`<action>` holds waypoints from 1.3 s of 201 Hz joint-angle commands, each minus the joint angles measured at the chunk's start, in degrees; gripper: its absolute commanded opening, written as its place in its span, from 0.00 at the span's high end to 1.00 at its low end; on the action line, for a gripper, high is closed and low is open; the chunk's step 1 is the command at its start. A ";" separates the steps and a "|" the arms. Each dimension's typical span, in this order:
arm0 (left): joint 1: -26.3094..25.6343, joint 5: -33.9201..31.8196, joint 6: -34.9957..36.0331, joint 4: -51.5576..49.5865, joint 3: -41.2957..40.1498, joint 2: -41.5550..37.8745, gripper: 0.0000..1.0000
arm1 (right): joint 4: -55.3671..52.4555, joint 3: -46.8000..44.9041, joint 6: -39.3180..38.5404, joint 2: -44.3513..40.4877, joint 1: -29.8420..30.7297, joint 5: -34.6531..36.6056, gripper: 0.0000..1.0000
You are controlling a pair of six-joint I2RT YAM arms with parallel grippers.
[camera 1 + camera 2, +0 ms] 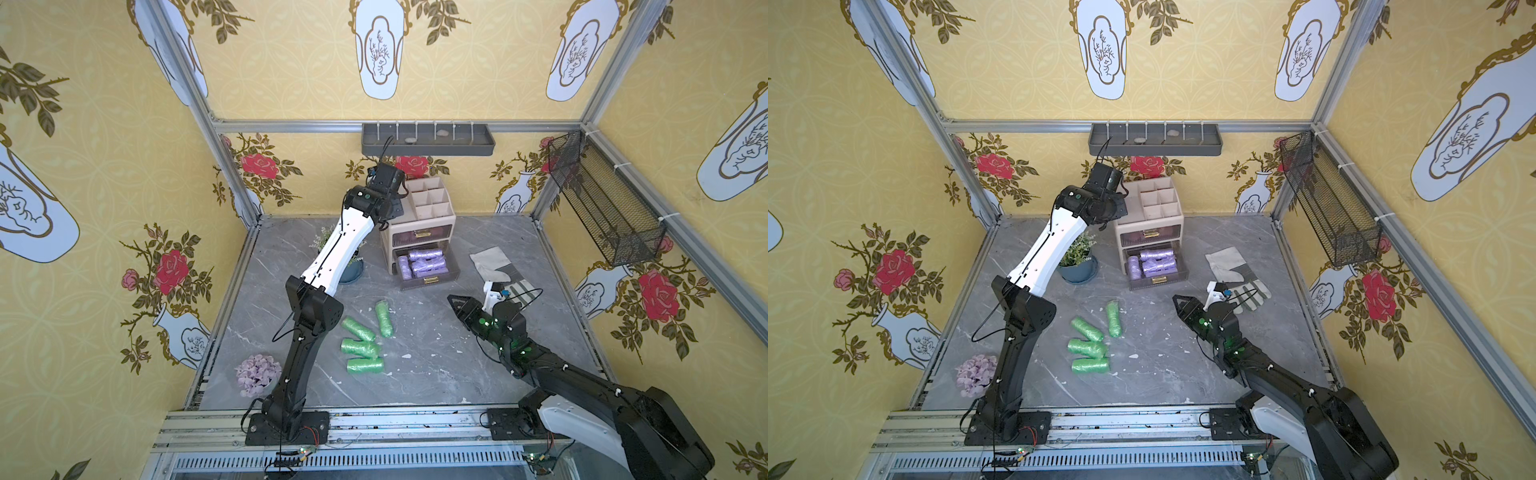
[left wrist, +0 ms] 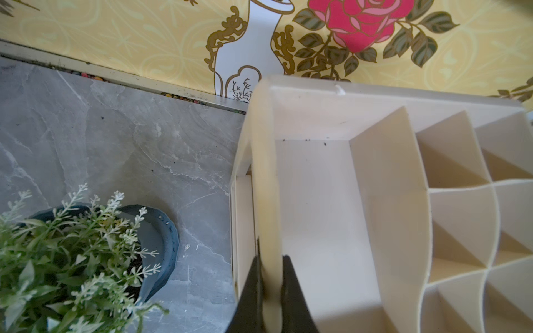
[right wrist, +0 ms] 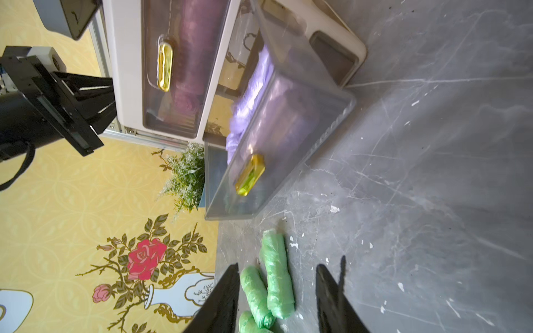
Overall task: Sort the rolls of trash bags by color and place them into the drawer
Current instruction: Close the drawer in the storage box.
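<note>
The left tool [image 2: 271, 259] is clamping the cream organizer [image 2: 317, 201] wall while the right tool [image 3: 278, 266] is hovering, jaws apart, near green rolls [image 3: 255, 291].

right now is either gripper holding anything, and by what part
The left gripper clamps the side-wall rim of the beige organizer; the right gripper is open, holding nothing.

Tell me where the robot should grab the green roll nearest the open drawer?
Grip just past its middle toward the drawer, coming straight down. The green roll lies flat on the table, long and thin, so jaws closing across its narrow width should fit. That end has free space either side; the other end nearly touches a neighbouring roll.
</note>
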 commanded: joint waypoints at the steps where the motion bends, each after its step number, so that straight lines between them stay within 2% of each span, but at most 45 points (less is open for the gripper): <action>1: 0.01 0.82 -0.26 -0.62 -0.49 -0.03 0.94 | 7.67 -0.12 1.98 2.27 0.74 2.12 0.56; 131: -0.34 0.81 -0.60 -0.79 -0.23 0.31 0.97 | 25.49 3.43 7.65 21.69 1.94 2.78 0.57; 176: -0.34 0.92 -0.53 -0.96 -0.25 0.32 0.98 | 30.19 4.92 8.82 26.10 2.01 2.33 0.58; 221: -0.42 1.34 -0.42 -1.24 -0.23 0.32 0.98 | 30.10 7.25 8.65 28.07 1.46 2.16 0.59; 261: -0.42 1.56 -0.10 -1.58 -0.32 0.28 0.98 | 30.14 9.43 8.56 30.28 0.05 1.52 0.65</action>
